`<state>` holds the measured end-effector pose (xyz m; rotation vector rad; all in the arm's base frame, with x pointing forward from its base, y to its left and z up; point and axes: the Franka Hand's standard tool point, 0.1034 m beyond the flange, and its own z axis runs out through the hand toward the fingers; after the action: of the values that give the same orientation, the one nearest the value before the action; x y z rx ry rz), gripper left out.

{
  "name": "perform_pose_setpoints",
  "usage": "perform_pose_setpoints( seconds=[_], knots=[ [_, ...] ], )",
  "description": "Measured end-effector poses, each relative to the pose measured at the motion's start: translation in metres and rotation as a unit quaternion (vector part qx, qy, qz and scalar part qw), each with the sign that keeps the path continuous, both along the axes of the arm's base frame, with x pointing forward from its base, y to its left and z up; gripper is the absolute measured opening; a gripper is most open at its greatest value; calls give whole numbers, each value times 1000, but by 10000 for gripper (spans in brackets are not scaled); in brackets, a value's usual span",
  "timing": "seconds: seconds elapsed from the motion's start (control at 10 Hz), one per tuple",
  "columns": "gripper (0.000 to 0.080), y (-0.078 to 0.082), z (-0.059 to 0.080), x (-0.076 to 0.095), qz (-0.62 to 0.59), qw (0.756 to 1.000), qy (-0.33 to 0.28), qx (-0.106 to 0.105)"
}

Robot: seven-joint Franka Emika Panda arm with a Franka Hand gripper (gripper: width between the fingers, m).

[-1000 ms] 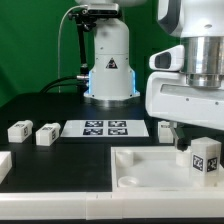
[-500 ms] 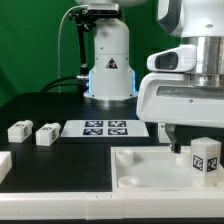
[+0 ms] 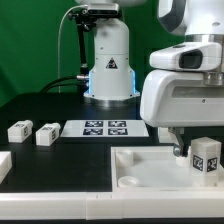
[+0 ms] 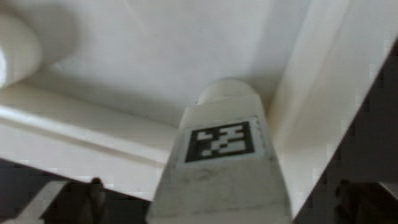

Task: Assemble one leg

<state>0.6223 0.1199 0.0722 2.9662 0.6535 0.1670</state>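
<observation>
A leg (image 3: 205, 158), a white block with a black-and-white tag, stands upright at the near right corner of the white tabletop (image 3: 150, 172). My gripper (image 3: 190, 150) hangs right over it, with one dark finger (image 3: 178, 150) showing beside the leg on the exterior view's left. In the wrist view the leg (image 4: 222, 160) runs up the middle with its tag facing the camera. The gripper (image 4: 228, 205) straddles it, and its dark fingertips (image 4: 82, 200) stand apart from the leg's sides. The jaws look open.
Two more legs (image 3: 18, 130) (image 3: 46, 134) lie on the black table at the exterior view's left. Another white part (image 3: 4, 165) shows at the left edge. The marker board (image 3: 104, 128) lies behind the tabletop, before the arm's base (image 3: 108, 65).
The gripper has opened slightly wider over the leg. The leg has stayed in place on the tabletop.
</observation>
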Motion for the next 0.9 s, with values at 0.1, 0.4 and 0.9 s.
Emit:
perform_pose_setpoints(
  seconds=[0.1,0.4,0.9],
  knots=[
    [649,-1,0,0,46,999,3,-11],
    [649,-1,0,0,47,999,2,-11],
    [294,-1,-1,0,19,1000,1,-7]
  ],
)
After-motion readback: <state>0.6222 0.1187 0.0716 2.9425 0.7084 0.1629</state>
